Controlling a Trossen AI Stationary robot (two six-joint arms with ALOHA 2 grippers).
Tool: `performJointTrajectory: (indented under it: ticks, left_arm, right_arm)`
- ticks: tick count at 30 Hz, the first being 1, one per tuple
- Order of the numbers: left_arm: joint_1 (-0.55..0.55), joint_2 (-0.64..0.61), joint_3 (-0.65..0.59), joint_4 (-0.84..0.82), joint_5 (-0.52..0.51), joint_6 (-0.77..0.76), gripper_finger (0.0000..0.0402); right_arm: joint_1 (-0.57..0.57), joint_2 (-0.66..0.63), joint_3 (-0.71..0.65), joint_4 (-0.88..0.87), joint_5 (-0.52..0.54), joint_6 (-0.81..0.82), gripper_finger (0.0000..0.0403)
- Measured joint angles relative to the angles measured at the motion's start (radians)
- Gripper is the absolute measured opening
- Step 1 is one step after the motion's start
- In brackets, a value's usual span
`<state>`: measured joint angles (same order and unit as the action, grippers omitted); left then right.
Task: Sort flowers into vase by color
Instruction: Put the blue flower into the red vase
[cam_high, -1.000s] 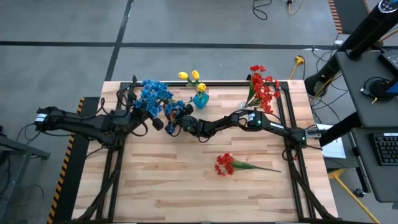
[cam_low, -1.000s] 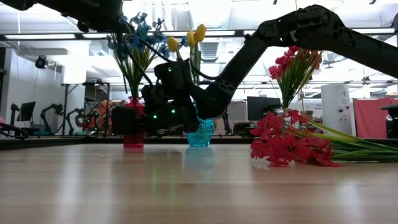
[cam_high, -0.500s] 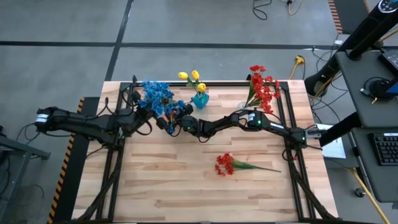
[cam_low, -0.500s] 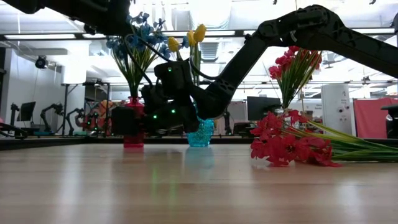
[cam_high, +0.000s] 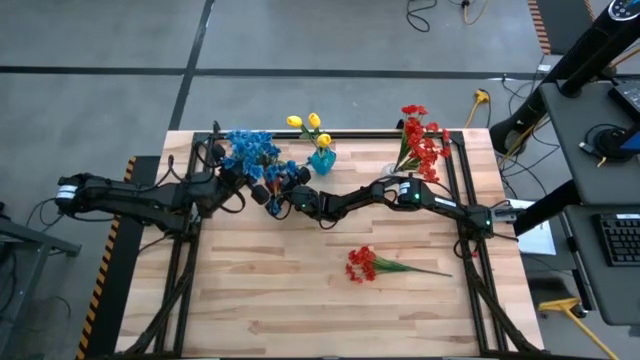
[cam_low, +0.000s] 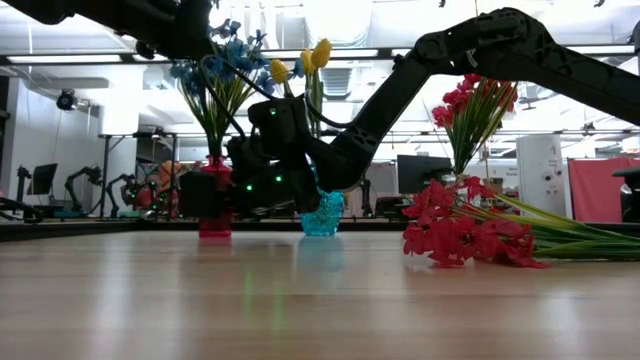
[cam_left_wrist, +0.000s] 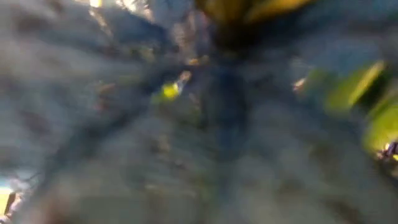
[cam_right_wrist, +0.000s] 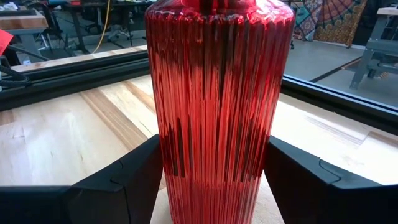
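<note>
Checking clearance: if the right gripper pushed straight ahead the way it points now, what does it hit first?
The ribbed red glass vase. It already sits between the right gripper fingers, filling the wrist view, so any forward travel would likely meet it at once. Actual contact can't be judged.

left wrist view wholly blurred, red vase (cam_right_wrist: 219, 112) top cut off

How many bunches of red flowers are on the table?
2. One bunch of red flowers stands upright at the table's far right corner; its vase isn't visible. Another red spray lies flat on the wooden table, near the middle.
</note>
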<state>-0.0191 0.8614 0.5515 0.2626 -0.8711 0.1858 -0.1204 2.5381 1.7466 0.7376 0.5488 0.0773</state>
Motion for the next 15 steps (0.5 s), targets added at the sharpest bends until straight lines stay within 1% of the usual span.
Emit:
performJointTrajectory:
  ticks: [7,11,15]
  left_arm:
    - [0.011,0.001,-0.006,0.000,0.003,-0.015,0.0038]
    - [0.020,0.001,-0.006,-0.001,0.047,-0.028,0.0038]
    - [0.026,0.001,-0.006,-0.003,0.071,-0.049,0.0038]
  right_arm:
    - [0.000,0.000,0.000,0.000,-0.001,-0.002,0.0246]
    - [0.000,0.000,0.000,0.000,-0.001,-0.003,0.0246]
    - [0.000,0.000,0.000,0.000,-0.002,-0.003,0.0247]
